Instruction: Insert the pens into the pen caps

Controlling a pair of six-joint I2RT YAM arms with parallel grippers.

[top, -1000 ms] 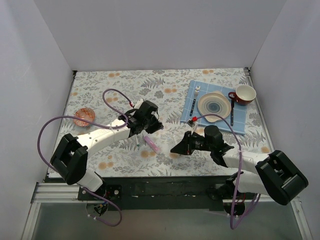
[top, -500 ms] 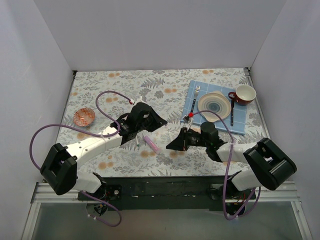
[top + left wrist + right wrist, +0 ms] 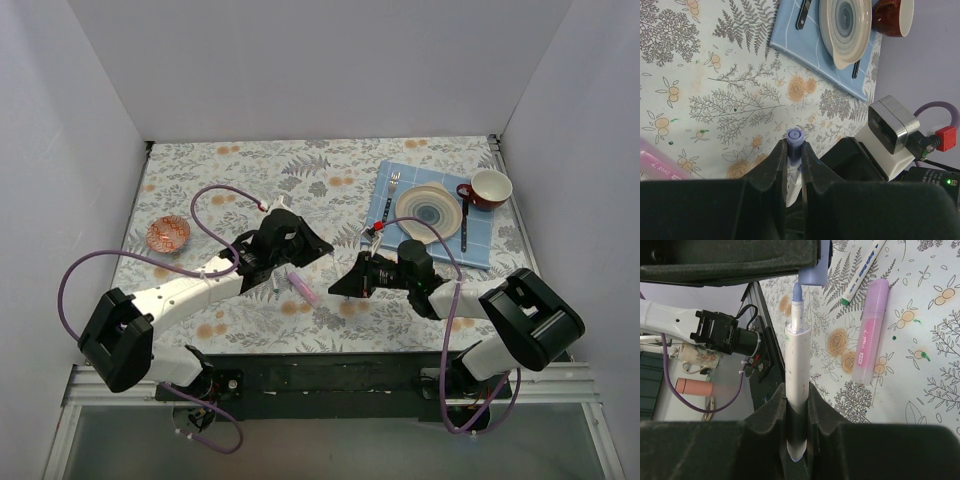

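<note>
Left gripper (image 3: 794, 147) clamps a lilac cap (image 3: 795, 135); right gripper (image 3: 796, 392) pinches a white pen (image 3: 798, 350), its tip at the cap's mouth (a pink pen (image 3: 871, 330) lies on the table (image 3: 920, 365)).

Top cam: high behind arm bases, looking down on whole table (image 3: 240, 165). Wrist cams: close, low, sighting past left gripper (image 3: 795, 146) and right gripper (image 3: 796, 390), facing each other; both catch the pink highlighter (image 3: 870, 330).

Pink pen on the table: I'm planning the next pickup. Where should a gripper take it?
Probably across the mid-barrel of the pink pen, from straight above, pinching its long sides: it lies flat, and the white marker lies near one end.
</note>
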